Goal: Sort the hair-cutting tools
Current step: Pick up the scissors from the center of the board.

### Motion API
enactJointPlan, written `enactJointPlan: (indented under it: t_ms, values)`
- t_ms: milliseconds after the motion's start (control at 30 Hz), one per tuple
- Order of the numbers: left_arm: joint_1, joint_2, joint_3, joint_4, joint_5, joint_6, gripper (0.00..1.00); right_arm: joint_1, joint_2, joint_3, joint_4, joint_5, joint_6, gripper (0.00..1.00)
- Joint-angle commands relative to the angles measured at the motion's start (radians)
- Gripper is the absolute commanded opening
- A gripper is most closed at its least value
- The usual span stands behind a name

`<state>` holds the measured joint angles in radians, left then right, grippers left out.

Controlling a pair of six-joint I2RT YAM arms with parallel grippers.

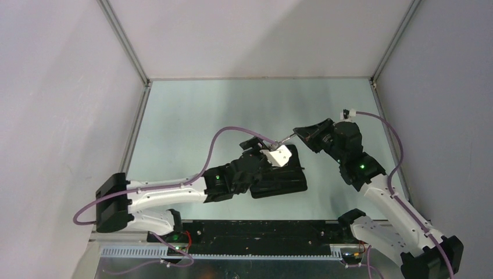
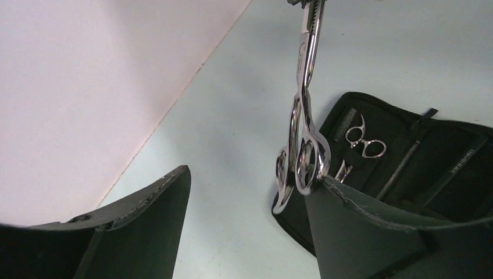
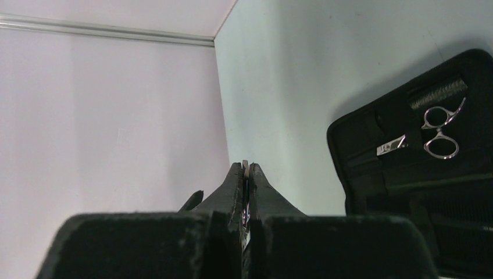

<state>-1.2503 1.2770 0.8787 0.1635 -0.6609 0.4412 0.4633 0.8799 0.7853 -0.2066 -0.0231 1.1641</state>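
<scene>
Tightly closed: right gripper (image 3: 245,171), fingers pressed together on a thin silver blade edge, only a sliver showing at the tips. That blade belongs to the held scissors (image 2: 305,104), which hang tip-up in the air in the left wrist view. Their ring handles are at the low end.

Left gripper (image 2: 250,177): jaws spread wide, nothing clamped. The rings sit right at the tip of its right-hand finger (image 2: 360,232); actual contact cannot be confirmed. The other finger is well apart from the scissors.

Top view: both grippers meet over the far edge of the zip case (image 1: 285,180), the scissors bridging the short gap between them, above the table (image 1: 203,116).

Below, the case lies open and flat on the table. Second scissors (image 3: 440,129) are tucked in a pocket, rings exposed, blades mostly hidden. Just beside them is a row of teeth, a comb (image 3: 439,93), body not made out. Dark shapes further along the case interior are too dim to identify.
</scene>
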Motion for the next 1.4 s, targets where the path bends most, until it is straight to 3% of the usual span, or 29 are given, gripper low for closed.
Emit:
enactJointPlan:
  t_ms: [0, 333, 567, 667, 733, 800, 867, 1000, 1133, 1367]
  values:
    - [-0.015, 0.042, 0.006, 0.133, -0.083, 0.07, 0.74, 0.004, -0.038, 0.029, -0.024, 0.018, 0.088, 0.0]
    - [-0.028, 0.1, 0.042, 0.128, -0.077, 0.069, 0.53, 0.003, -0.046, 0.029, -0.035, 0.006, 0.128, 0.0]
    - [-0.029, 0.076, 0.057, 0.071, -0.057, 0.017, 0.15, 0.004, -0.048, 0.029, -0.035, 0.009, 0.124, 0.01]
    - [-0.028, 0.054, 0.069, 0.013, -0.028, -0.021, 0.02, 0.0, -0.039, 0.029, -0.013, -0.014, 0.096, 0.16]
    - [-0.022, 0.038, 0.078, -0.036, 0.003, -0.061, 0.0, -0.011, -0.04, 0.029, 0.005, -0.018, 0.05, 0.34]
    - [0.004, 0.015, 0.09, -0.109, 0.063, -0.127, 0.0, -0.032, -0.05, 0.029, 0.009, -0.017, -0.015, 0.46]
    - [0.053, -0.023, 0.095, -0.185, 0.157, -0.215, 0.0, -0.06, -0.067, 0.029, 0.014, -0.02, -0.089, 0.56]
    - [0.184, -0.108, 0.073, -0.26, 0.483, -0.386, 0.0, -0.11, -0.096, 0.028, 0.05, -0.065, -0.304, 0.66]
    - [0.338, -0.146, 0.05, -0.277, 0.81, -0.565, 0.0, -0.152, -0.106, -0.005, 0.161, -0.208, -0.43, 0.67]
    - [0.468, -0.142, 0.022, -0.175, 1.166, -0.725, 0.0, -0.161, -0.056, -0.132, 0.589, -0.472, -0.377, 0.68]
